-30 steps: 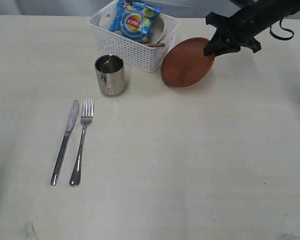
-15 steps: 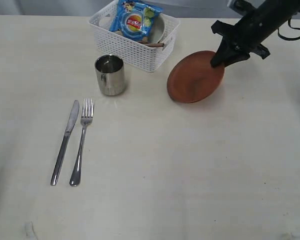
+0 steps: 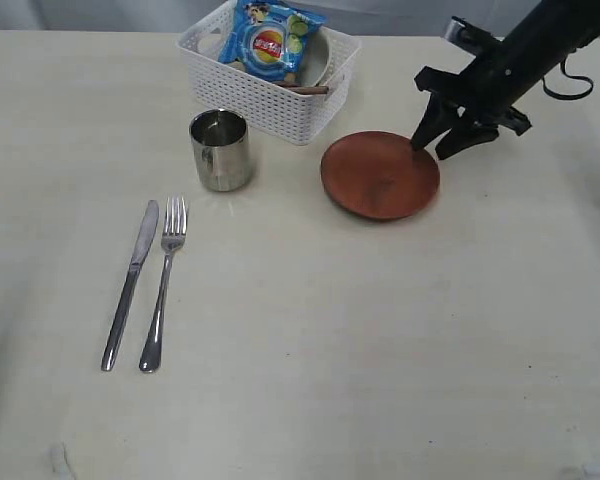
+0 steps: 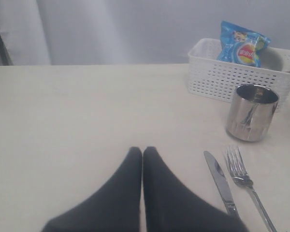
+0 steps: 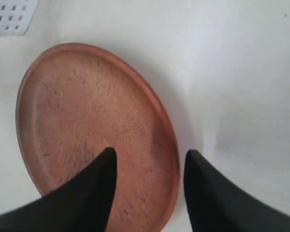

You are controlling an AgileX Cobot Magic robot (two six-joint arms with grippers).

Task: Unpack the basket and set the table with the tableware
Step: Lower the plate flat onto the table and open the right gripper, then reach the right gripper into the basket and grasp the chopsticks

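The reddish-brown plate (image 3: 380, 174) (image 5: 94, 130) lies flat on the table (image 3: 380, 350), right of the white basket (image 3: 270, 100) (image 4: 217, 79). My right gripper (image 3: 432, 146) (image 5: 150, 154) stands open over the plate's right rim, one finger above the plate and one outside it, holding nothing. The steel cup (image 3: 220, 150) (image 4: 251, 112) stands in front of the basket. Knife (image 3: 130, 285) (image 4: 221, 183) and fork (image 3: 162, 283) (image 4: 246, 181) lie side by side at the left. A pale bowl (image 3: 315, 55) and a wooden spoon's end (image 3: 305, 89) show in the basket. My left gripper (image 4: 142, 151) is shut and empty, left of the knife.
A blue crisp bag (image 3: 270, 40) (image 4: 242, 44) stands in the basket and hides much of what is inside. The table's far edge meets a grey backdrop (image 4: 135, 29) just behind the basket.
The right gripper carried the tilted plate away from the basket, lowered it flat onto the table and opened, letting go of it. Nothing else moved.
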